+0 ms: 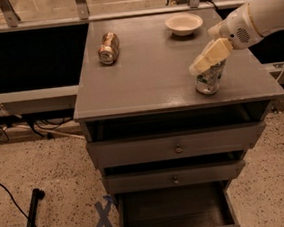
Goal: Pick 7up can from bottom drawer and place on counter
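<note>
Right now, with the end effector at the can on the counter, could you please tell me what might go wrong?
1. The end effector sits against the top of the 7up can, so a sideways retreat could tip it.
2. The can stands close to the front edge of the counter; if knocked, it might roll off toward the open bottom drawer or the floor.

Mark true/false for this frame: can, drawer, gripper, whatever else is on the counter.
1. The 7up can stands upright on the counter. True.
2. The bottom drawer is closed. False: it is pulled open.
3. The gripper is at the 7up can's top. True.
4. The golden-brown can stands upright. False: it lies on its side.
5. The bowl sits in the bottom drawer. False: it is on the counter.
</note>
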`<state>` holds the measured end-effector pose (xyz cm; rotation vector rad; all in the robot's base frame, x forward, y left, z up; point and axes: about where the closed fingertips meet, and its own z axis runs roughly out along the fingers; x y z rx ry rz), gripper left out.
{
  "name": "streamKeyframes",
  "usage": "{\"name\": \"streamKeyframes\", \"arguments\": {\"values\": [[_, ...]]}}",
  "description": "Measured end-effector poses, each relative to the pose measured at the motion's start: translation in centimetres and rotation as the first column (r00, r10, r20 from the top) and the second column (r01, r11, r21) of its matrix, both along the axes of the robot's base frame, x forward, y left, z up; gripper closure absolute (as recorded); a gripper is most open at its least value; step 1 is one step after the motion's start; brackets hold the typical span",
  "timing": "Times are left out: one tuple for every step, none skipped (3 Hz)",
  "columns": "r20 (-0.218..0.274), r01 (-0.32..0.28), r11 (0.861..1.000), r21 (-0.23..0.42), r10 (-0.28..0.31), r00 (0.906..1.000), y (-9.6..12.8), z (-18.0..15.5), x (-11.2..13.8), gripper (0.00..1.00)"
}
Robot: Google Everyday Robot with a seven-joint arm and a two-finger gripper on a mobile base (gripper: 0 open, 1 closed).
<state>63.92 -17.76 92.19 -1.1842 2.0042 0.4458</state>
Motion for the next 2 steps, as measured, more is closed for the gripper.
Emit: {"name": "streamKeyframes", "arguments": {"values": [[0.055, -0.037, 0.999, 0.025, 0.036, 0.9979, -0.2, 0.9, -0.1, 0.0], [0.133, -0.099, 0.995, -0.005, 0.099, 0.9862, -2.6, 1.7, -0.7, 0.0]]}}
